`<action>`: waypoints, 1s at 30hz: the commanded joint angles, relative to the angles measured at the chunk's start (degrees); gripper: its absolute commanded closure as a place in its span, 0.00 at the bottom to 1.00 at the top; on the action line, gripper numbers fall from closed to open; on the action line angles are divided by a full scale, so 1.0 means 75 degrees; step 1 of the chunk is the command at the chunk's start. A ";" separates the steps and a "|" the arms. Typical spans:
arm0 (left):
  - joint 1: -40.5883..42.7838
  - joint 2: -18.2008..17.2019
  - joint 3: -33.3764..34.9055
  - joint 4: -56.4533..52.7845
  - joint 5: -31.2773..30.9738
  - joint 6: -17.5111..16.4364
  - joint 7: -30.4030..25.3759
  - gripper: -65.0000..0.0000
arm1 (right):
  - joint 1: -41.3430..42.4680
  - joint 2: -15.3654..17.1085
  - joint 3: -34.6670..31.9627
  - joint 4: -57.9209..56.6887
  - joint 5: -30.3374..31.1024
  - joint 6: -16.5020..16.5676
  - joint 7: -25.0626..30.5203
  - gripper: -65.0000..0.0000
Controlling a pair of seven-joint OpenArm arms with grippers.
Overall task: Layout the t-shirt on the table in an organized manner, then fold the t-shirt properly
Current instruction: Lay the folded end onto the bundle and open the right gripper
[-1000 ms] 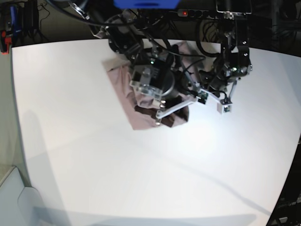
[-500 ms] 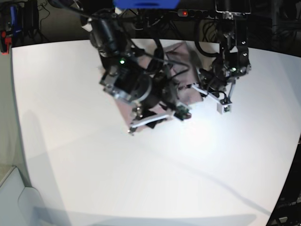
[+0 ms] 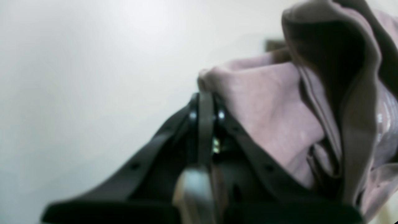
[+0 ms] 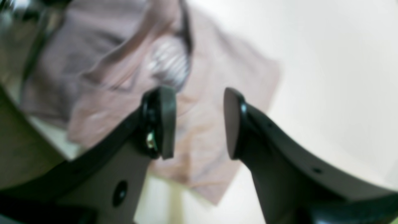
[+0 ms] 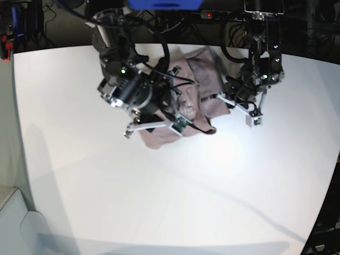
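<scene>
The dusty-pink t-shirt (image 5: 197,79) lies crumpled at the far middle of the white table (image 5: 175,196). My left gripper (image 5: 222,98) is at the shirt's right edge. In the left wrist view its fingertips (image 3: 205,99) are shut on a fold of the t-shirt (image 3: 270,109), which bunches up to the right. My right gripper (image 5: 153,126) hangs over the shirt's front left edge. In the right wrist view the right gripper (image 4: 196,124) is open and empty above the t-shirt (image 4: 217,71), whose pale print (image 4: 169,63) shows between the folds.
A power strip with a red light (image 5: 208,15) and cables run along the table's far edge, beside a blue object (image 5: 164,4). A grey surface (image 5: 16,223) lies beyond the table's front left corner.
My right arm has swung left across the shirt, from its front right part to its front left edge. The left arm has stayed put, still holding the cloth.
</scene>
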 commanded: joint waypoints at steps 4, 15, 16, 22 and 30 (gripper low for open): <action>0.0096 -0.0022 -0.0002 0.0350 0.0011 0.0038 0.0136 1.00 | -0.0053 -0.0086 -0.0013 0.0099 0.0055 -0.0004 0.0135 0.65; 0.0881 -0.0033 -0.0705 0.1827 0.0046 0.0026 0.0663 1.00 | -0.0275 -0.0156 -0.0013 -0.0206 0.0055 -0.0004 0.0135 0.30; 0.0928 -0.0033 -0.0870 0.1898 0.0046 0.0014 0.0804 1.00 | -0.0252 -0.0180 -0.0002 -0.0253 0.0055 -0.0004 0.0135 0.30; 0.0869 -0.0033 -0.1210 0.1288 0.0058 0.0003 0.0862 1.00 | -0.0240 -0.0202 -0.0002 -0.0605 0.0055 -0.0004 0.0147 0.30; 0.0272 -0.0033 -0.1186 0.0362 0.0070 -0.0009 0.0862 1.00 | -0.0510 -0.0202 -0.1174 -0.0687 0.0067 -0.0004 0.0159 0.30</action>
